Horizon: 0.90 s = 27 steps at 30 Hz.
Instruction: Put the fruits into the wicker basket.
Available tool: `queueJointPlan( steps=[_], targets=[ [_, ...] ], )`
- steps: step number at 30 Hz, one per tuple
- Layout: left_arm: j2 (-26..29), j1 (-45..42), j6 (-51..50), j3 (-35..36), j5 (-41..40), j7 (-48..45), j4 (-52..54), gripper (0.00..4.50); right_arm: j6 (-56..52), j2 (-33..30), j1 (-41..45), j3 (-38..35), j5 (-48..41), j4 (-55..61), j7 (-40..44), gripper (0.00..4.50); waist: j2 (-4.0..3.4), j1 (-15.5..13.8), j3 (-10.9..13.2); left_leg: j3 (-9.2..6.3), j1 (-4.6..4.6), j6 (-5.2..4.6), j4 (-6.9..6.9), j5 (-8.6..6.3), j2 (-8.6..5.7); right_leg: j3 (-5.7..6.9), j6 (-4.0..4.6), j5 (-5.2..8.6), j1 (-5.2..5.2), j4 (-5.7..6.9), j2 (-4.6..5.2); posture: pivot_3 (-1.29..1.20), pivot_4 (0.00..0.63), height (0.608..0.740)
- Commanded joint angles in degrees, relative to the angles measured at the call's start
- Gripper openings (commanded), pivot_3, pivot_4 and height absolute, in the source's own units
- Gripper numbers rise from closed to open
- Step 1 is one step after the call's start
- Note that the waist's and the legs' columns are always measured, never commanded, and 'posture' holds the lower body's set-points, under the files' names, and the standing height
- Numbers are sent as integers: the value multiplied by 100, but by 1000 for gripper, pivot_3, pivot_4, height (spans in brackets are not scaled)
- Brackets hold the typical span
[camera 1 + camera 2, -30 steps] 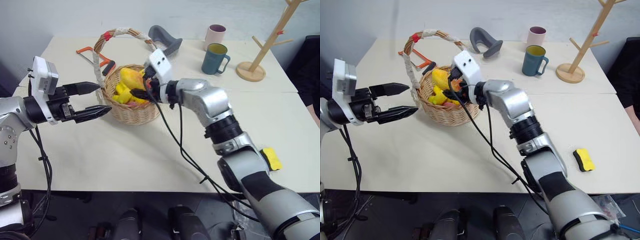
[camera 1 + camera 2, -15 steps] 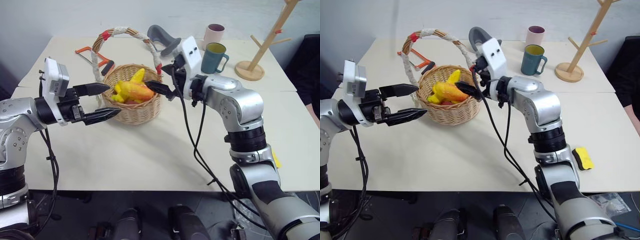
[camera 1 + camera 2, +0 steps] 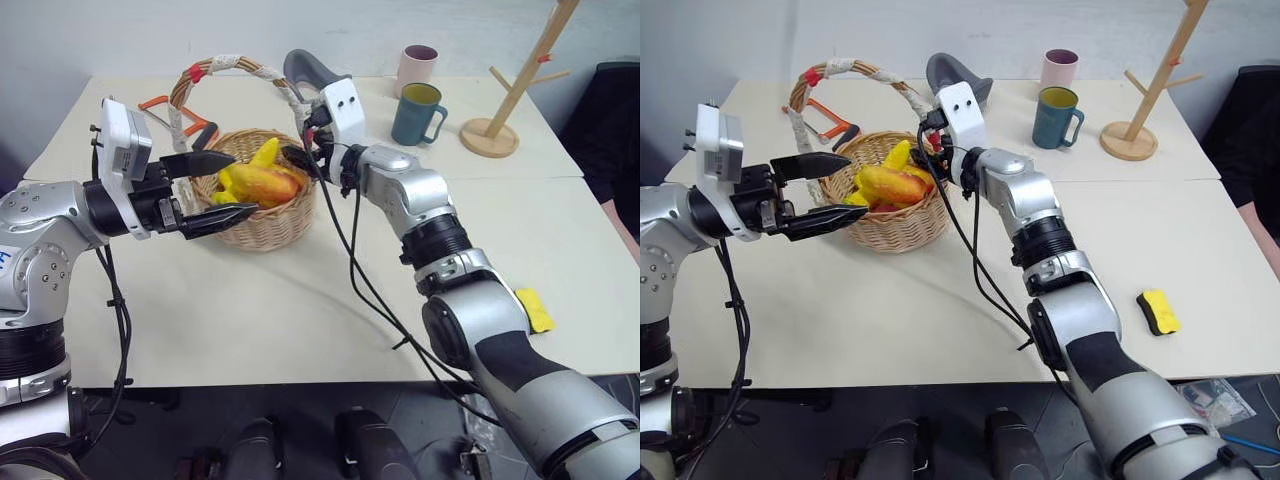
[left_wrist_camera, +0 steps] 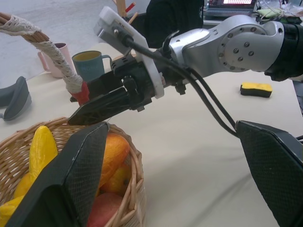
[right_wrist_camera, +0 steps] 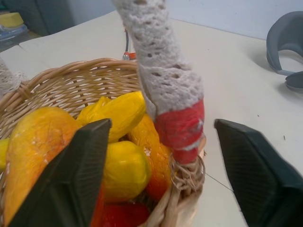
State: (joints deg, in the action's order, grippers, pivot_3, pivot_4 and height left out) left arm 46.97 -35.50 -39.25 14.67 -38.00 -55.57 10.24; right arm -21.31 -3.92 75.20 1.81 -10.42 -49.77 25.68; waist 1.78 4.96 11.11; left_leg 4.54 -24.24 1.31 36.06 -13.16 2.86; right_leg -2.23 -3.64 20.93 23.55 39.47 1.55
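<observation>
Your wicker basket (image 3: pixel 262 210) sits in the upper left-centre of the head view on the pale table (image 3: pixel 300 300), and the fruits (image 3: pixel 262 180) are piled inside it: an orange-yellow mango (image 3: pixel 268 184) on top, the tip of a yellow banana (image 3: pixel 266 152) poking up behind it. The cord-wrapped handle (image 3: pixel 235 68) arches over the lot.

Your left gripper (image 3: pixel 220 186) hangs at the left side of the basket with its fingers spread wide and nothing between them, the upper finger above the rim, the lower one in front of the woven wall.

Your right gripper (image 3: pixel 305 160) is at the basket's right rim, beside the red-taped foot of the handle. In its wrist view the two fingers (image 5: pixel 83 179) stand apart with the handle foot (image 5: pixel 180 127) between them, touching neither side; it holds nothing.

Toward the upper right you have a teal mug (image 3: pixel 416 113), a pink mug (image 3: pixel 414 68) and a wooden rack (image 3: pixel 510 90). A grey curved piece (image 3: pixel 305 70) lies behind the basket, an orange-handled tool (image 3: pixel 175 115) to its left. A yellow-and-black block (image 3: pixel 1157 311) lies at the right edge.
</observation>
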Motion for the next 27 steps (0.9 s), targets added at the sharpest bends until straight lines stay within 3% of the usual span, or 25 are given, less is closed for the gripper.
queueJointPlan(
  steps=[1,7,11,16,21,27],
  targets=[
    [10,-48,79,120,-110,69,137,4500,594,22,260,-102,138,-395,19,2178,0,-1,0,0,0,0,1,0,0,0,0,0,0,0,0,0,150,740],
    [-49,-171,97,60,-137,98,83,4500,966,4,260,-208,164,-530,15,290,0,7,0,1,0,20,-1,12,1,-1,0,0,1,1,-2,0,150,740],
    [-213,-381,85,-86,-141,76,-40,4500,683,-192,-64,-272,53,403,153,223,0,-13,0,0,-2,27,-3,15,5,1,0,0,2,2,-4,0,150,740],
    [-524,-695,30,-318,-257,-24,-167,4500,-529,-1020,-1261,-499,-258,3411,255,223,0,-85,0,-7,-11,24,1,14,1,5,-1,0,0,5,0,0,150,740],
    [-803,-861,65,-592,-264,-221,-338,4500,-1843,-2352,-2972,-1477,-829,6118,349,223,0,-295,0,-18,-22,23,4,7,1,12,-3,-1,-1,-1,-1,0,150,740],
    [-1122,-1135,185,-882,-224,-519,-696,4500,-2147,-3128,-5091,-3081,-991,7127,209,223,0,-316,0,-5,-11,15,3,10,0,3,-3,-1,-13,-34,-8,0,150,740]
  ],
)
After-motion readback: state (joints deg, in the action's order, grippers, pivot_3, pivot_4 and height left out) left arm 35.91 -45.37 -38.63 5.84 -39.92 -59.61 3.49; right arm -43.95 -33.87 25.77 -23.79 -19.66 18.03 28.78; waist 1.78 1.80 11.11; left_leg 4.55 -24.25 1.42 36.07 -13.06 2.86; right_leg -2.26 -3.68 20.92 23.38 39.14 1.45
